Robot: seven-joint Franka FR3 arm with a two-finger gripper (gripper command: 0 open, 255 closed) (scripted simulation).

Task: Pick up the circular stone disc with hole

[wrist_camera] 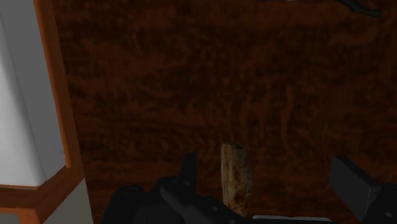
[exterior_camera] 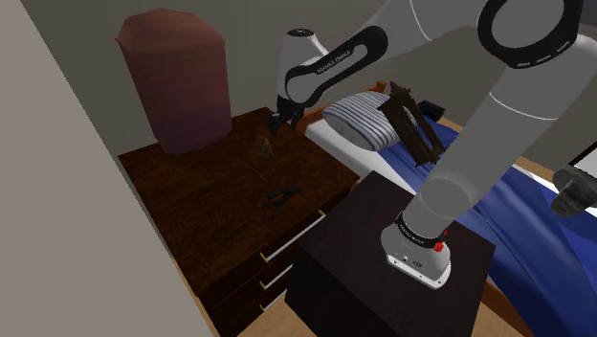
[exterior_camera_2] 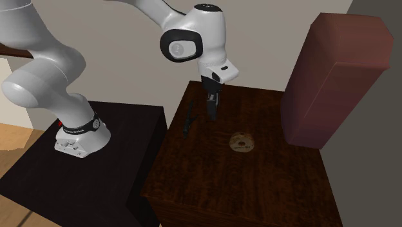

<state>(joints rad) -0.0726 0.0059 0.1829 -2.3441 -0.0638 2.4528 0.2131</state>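
Black claw [exterior_camera_2: 212, 111] open wide, empty; flat tan round disc with hole [exterior_camera_2: 241, 142] off-centre in its gap. Closing may push it away.

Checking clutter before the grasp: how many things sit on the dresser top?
3. A tan disc with a hole stands mid-top; a small black tool lies nearer the stand; a tall maroon box stands at the second exterior view's right and may hide more.

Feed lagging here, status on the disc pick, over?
Claw open, above dresser. Disc on its edge on it, not held. Black tool aside, not blocking.
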